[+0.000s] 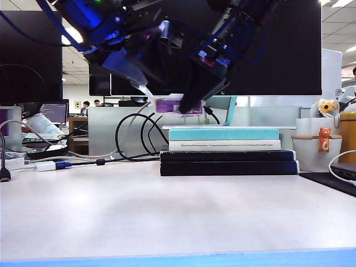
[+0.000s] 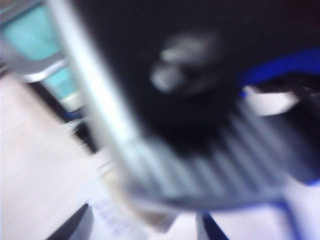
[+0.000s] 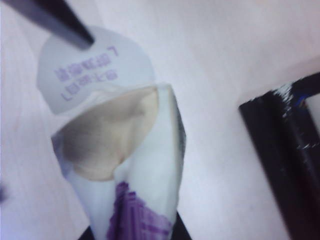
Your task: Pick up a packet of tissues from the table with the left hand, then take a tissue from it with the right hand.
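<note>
The packet of tissues (image 1: 177, 105), purple and white, hangs in the air above the table (image 1: 167, 217), and my right gripper (image 1: 192, 101) is shut on it. In the right wrist view the pack (image 3: 145, 200) sits between the right gripper (image 3: 132, 234) jaws. Its printed flap (image 3: 95, 70) is peeled open over a pale tissue (image 3: 110, 135). One dark fingertip (image 3: 65, 22) of my left gripper touches the flap's edge. The left wrist view is blurred. There the left gripper (image 2: 142, 229) stands open, with the flap (image 2: 112, 215) between its fingers.
A stack of books (image 1: 228, 150) lies at the middle back of the table, under the arms. Black cables (image 1: 136, 133) loop to its left. A white cup with an orange figure (image 1: 317, 147) stands at the right. Dark monitors rise behind.
</note>
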You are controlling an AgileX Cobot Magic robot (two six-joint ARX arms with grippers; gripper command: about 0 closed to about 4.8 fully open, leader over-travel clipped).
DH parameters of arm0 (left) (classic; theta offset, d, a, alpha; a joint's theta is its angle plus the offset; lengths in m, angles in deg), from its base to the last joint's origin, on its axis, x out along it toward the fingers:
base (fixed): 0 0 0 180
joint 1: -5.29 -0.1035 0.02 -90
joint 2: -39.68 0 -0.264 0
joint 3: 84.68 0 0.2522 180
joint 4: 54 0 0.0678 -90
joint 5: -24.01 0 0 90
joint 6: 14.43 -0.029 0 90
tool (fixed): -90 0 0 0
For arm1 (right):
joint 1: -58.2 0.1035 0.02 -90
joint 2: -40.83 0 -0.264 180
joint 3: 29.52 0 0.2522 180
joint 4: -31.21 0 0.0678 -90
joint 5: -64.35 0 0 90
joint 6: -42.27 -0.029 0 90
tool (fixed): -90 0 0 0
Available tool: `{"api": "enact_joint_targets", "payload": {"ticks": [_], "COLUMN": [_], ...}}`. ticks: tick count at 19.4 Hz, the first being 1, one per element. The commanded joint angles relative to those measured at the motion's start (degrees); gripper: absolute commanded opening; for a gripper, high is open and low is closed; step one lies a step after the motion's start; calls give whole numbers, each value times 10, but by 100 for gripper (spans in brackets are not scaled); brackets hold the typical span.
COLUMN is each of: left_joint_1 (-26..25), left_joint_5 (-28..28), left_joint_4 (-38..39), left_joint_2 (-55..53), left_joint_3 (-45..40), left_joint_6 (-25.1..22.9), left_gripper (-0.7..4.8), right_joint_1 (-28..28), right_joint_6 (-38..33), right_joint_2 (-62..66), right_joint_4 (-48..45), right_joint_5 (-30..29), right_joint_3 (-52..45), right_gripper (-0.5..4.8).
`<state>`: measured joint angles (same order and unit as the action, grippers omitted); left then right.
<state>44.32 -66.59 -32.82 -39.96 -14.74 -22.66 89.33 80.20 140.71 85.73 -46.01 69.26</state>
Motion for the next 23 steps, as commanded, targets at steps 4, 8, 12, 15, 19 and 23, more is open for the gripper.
{"api": "enact_joint_targets", "payload": {"ticks": [4,8,12,15,19,23], "left_joint_1": [0,-4,-5,-5,-5,-5], "left_joint_5": [-9,-39,-31,-15,-5,-4], "left_joint_4": [-17,-49,-59,-63,-63,-59], "left_joint_2": [-28,-29,-30,-36,-43,-43], "left_joint_3": [2,2,2,2,2,2], "left_joint_6": [16,16,29,45,57,57], "left_gripper": [277,277,277,276,264,211], "right_joint_1": [2,2,2,2,2,2], "right_joint_6": [-2,-2,-2,-3,-4,-5], "right_joint_2": [-5,-16,-29,-36,-41,-45], "right_joint_4": [-15,-12,-7,-18,-23,-42], "right_joint_5": [-1,-4,-10,-12,-14,-12], "right_joint_3": [2,2,3,3,6,6], "right_gripper": [-1,-1,-1,-1,-1,-1]}}
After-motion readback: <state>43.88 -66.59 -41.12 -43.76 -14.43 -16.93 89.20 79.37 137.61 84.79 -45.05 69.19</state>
